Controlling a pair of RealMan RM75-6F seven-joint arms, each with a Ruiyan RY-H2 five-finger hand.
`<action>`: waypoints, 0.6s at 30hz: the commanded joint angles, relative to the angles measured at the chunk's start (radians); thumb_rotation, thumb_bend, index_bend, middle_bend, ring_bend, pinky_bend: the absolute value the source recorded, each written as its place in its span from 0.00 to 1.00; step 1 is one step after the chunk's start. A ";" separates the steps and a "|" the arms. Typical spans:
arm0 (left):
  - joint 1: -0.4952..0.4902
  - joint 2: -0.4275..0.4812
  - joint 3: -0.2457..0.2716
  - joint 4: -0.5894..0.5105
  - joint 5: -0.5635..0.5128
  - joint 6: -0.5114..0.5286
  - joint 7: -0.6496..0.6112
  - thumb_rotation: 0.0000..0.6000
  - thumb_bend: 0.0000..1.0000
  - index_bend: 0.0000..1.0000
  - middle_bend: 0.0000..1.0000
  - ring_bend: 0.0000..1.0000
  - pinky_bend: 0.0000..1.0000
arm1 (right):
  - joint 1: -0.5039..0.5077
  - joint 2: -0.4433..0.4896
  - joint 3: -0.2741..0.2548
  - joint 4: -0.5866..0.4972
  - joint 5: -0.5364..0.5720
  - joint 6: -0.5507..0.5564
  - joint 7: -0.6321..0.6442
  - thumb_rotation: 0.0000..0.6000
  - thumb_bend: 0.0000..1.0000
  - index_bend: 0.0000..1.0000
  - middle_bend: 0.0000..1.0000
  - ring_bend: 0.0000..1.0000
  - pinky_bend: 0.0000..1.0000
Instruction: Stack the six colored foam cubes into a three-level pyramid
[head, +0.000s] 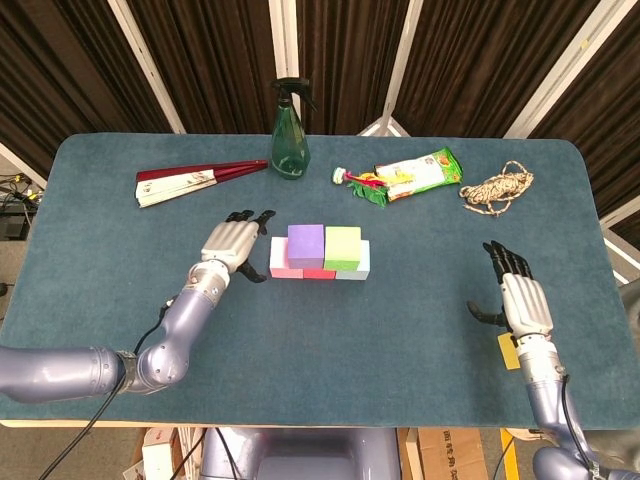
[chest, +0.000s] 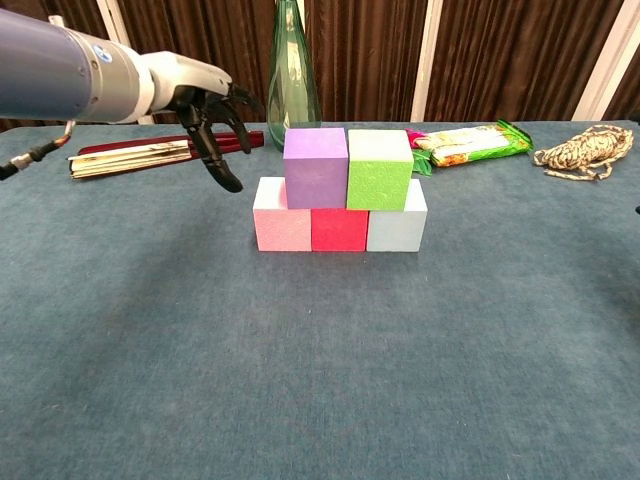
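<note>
Three foam cubes form a bottom row mid-table: pink cube (chest: 282, 222), red cube (chest: 339, 229), pale blue cube (chest: 396, 227). On top of them stand a purple cube (chest: 315, 167) and a green cube (chest: 379, 169), side by side. From the head view the stack shows as purple cube (head: 305, 243) and green cube (head: 342, 245). My left hand (chest: 208, 110) hovers just left of the stack, fingers spread and empty, also seen as left hand (head: 232, 243). My right hand (head: 520, 298) rests open near the table's right edge, holding nothing. I see one other cube, yellow, partly hidden under my right wrist.
A green spray bottle (head: 290, 130) stands behind the stack. A folded red fan (head: 190, 180) lies at the back left. A snack packet (head: 415, 172) and a coil of rope (head: 497, 188) lie at the back right.
</note>
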 joint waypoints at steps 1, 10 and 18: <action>-0.006 -0.020 -0.007 0.010 0.019 0.006 -0.010 1.00 0.19 0.00 0.23 0.05 0.06 | 0.000 0.000 0.001 0.000 0.002 -0.001 0.002 1.00 0.31 0.00 0.00 0.00 0.00; -0.025 -0.065 -0.019 0.026 0.039 0.014 -0.015 1.00 0.19 0.00 0.23 0.05 0.06 | 0.001 0.002 0.003 0.003 0.005 -0.006 0.008 1.00 0.31 0.00 0.00 0.00 0.00; -0.035 -0.090 -0.020 0.040 0.036 0.022 -0.009 1.00 0.19 0.00 0.23 0.05 0.06 | 0.001 0.003 0.005 0.001 0.004 -0.006 0.014 1.00 0.31 0.00 0.00 0.00 0.00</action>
